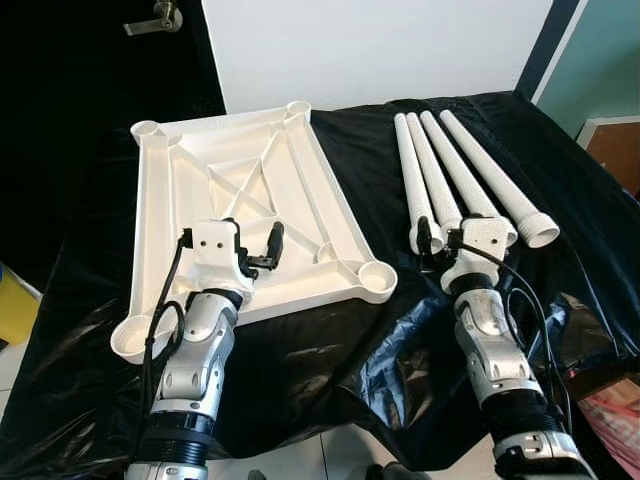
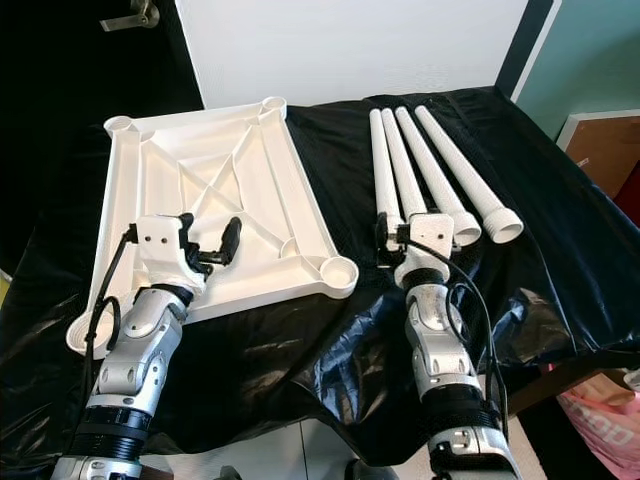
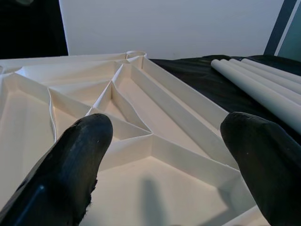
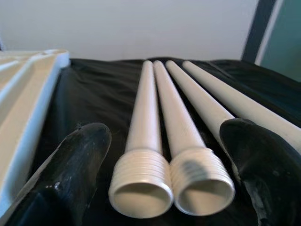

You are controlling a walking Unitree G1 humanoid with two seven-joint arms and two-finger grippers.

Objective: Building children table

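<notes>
On the black cloth [image 1: 330,370], the white top [image 1: 240,170] lay upside down toward the left side, its ribs facing up and a round socket [image 1: 377,277] at each corner. Four white legs [image 1: 470,170] lay side by side near the right edge, threaded ends toward the robot. The right gripper [image 4: 167,181] was wide open and empty, its fingers on either side of the two left legs. The left gripper [image 3: 164,155] was wide open too, over the top's near part; I could not tell if it touched. To do this well, the right gripper should probably close on one leg only, just behind the threads, lift it straight, then twist it into a socket.
</notes>
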